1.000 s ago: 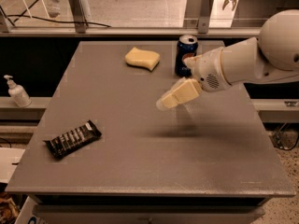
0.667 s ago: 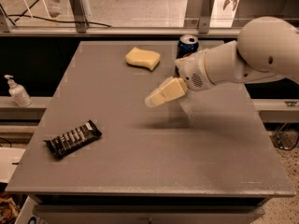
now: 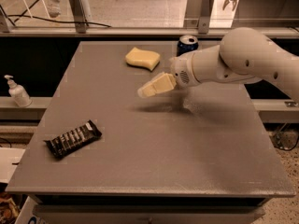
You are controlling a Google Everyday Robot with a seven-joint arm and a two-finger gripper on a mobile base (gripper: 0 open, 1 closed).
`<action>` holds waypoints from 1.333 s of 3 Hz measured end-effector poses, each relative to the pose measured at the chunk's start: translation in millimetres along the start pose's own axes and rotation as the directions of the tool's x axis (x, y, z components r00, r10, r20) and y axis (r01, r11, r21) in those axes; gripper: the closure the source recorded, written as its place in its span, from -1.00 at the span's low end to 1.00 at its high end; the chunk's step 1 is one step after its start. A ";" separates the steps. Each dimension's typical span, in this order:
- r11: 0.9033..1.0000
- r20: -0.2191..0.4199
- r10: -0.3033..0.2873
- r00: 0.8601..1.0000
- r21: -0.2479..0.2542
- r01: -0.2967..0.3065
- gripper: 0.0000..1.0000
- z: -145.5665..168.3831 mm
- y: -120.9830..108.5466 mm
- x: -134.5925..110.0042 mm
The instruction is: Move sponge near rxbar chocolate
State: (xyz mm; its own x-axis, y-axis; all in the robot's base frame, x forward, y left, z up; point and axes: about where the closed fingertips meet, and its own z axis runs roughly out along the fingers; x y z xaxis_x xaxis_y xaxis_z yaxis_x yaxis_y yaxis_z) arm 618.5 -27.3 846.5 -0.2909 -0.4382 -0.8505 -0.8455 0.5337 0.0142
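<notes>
The pale yellow sponge [image 3: 142, 58] lies flat on the far middle of the grey table [image 3: 154, 162]. The rxbar chocolate [image 3: 73, 139], a black wrapper with white lettering, lies near the table's front left. My gripper [image 3: 145, 91], with cream-coloured fingers, hangs above the table's middle, pointing left, just in front of the sponge and apart from it. It holds nothing that I can see. The white arm reaches in from the right.
A blue Pepsi can [image 3: 187, 44] stands at the far edge, right of the sponge and behind my arm. A white pump bottle [image 3: 17, 92] stands on a ledge left of the table. A railing runs behind the table.
My gripper and arm have moved left, from the right of the table toward its middle, closer to the sponge. The sponge, bar and can have not moved.
</notes>
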 end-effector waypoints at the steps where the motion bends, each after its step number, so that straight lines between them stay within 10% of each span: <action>1: 1.000 0.046 0.005 0.999 0.015 -0.006 -1.00 14.3 -17.9 -12.5; 4: 0.999 0.041 -0.015 0.999 0.051 0.013 -1.00 51.3 -55.7 -18.4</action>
State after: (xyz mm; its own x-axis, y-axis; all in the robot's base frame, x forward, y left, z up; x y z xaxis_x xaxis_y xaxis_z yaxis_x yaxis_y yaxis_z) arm 694.0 -11.9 834.4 -0.2592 -0.4163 -0.8715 -0.8253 0.5641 -0.0240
